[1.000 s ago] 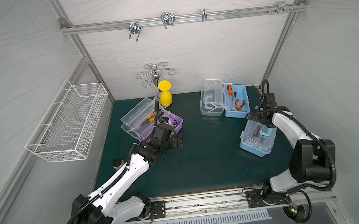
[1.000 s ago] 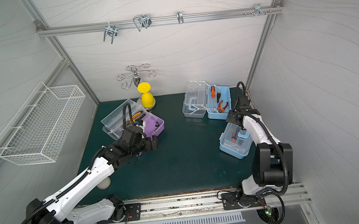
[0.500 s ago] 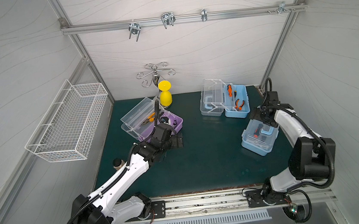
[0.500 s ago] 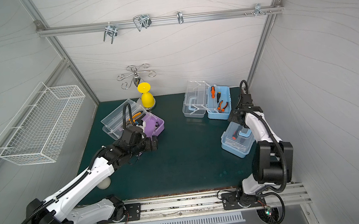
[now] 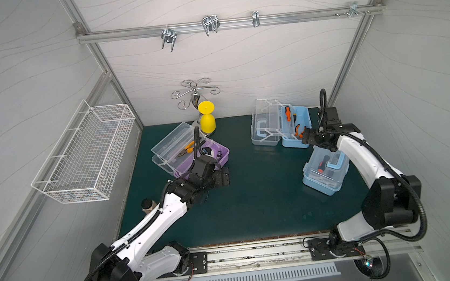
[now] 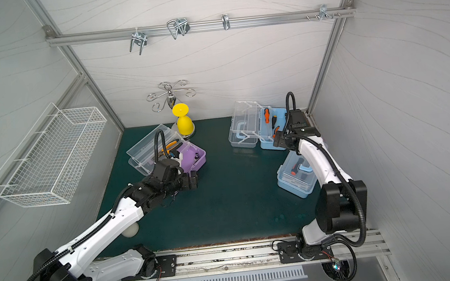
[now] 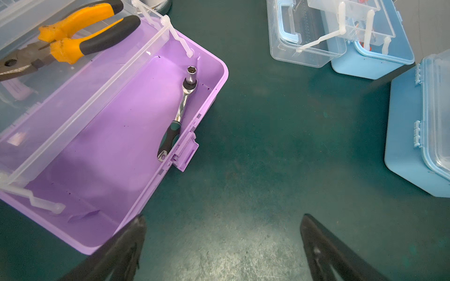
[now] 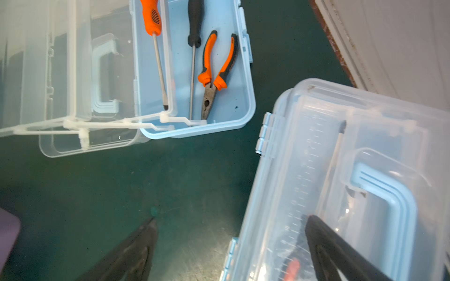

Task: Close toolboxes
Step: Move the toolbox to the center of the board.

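My left gripper [image 7: 222, 219] gapes wide and empty, with the open purple toolbox [image 7: 109, 146] just beside one jaw. My right gripper [image 8: 231, 217] is also spread and holds nothing. The open blue toolbox [image 8: 233, 102] lies ahead, and one jaw is over the closed blue toolbox [image 8: 341, 170]. Its lid's scale markings are too blurred to read.

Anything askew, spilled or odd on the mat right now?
Nothing spilled or broken. The closed front blue toolbox sits skewed to the mat edge; the purple toolbox lies diagonal too, lid open. The rear blue toolbox sits roughly square, lid thrown back.
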`<state>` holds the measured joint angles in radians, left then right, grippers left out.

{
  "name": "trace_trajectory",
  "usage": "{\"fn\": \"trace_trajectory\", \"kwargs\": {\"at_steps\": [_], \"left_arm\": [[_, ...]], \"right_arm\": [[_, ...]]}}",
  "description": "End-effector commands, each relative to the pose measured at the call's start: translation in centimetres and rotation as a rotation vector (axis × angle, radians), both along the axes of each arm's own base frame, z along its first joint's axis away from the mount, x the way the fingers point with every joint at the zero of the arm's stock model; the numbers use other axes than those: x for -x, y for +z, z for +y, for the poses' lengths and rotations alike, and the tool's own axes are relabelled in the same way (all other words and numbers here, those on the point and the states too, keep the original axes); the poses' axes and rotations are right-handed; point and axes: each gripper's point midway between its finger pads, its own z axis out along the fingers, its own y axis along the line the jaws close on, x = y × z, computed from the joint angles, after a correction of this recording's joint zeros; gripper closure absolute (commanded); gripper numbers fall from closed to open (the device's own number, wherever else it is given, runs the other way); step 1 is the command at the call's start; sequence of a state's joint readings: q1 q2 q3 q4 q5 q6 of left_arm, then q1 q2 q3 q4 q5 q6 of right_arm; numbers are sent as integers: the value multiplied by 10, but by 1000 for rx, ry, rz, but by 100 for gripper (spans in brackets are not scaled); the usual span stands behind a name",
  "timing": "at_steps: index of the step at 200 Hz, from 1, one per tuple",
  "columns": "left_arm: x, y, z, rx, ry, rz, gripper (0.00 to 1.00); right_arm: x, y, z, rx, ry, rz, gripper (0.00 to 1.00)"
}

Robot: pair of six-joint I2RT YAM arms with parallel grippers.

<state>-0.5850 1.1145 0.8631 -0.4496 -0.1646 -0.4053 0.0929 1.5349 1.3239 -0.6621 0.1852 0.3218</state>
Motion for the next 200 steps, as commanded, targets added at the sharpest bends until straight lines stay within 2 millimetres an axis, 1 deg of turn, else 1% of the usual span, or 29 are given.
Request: {"fn": "trace_trajectory", "kwargs": {"at_steps": [1,13,40,62,84,121,142,149,181,200], "left_arm": [[-6,7,-1,23,18,-30,1],[-7,7,-1,25,18,-31,1],[-8,5,-2,23,17,-25,1],[-9,3,-1,15,18,-21,1],[-10,2,-1,11,20,-21,1],[-13,0,-2,9,21,-14,1],[-14,-1,-2,8,22,-12,1],[-14,-2,-1,5,22,-10,1],[-15,-5,-1,5,23,-4,1],[-16,-5,-2,8,21,-2,1]], "right_arm": [[-23,-4,15,-24,49,-27,13],[-33,-7,19,-38,57,-45,19],[-59,-17,28,-63,78,-55,28],[-79,-26,34,-68,99,-56,31],[-94,-34,40,-82,107,-62,33],[-115,-52,43,-84,110,-45,38],[-124,-63,45,-86,115,-33,44],[-127,-66,46,-85,116,-29,46],[-136,-77,47,-84,117,-24,51],[-140,-82,50,-90,124,-14,57]]}}
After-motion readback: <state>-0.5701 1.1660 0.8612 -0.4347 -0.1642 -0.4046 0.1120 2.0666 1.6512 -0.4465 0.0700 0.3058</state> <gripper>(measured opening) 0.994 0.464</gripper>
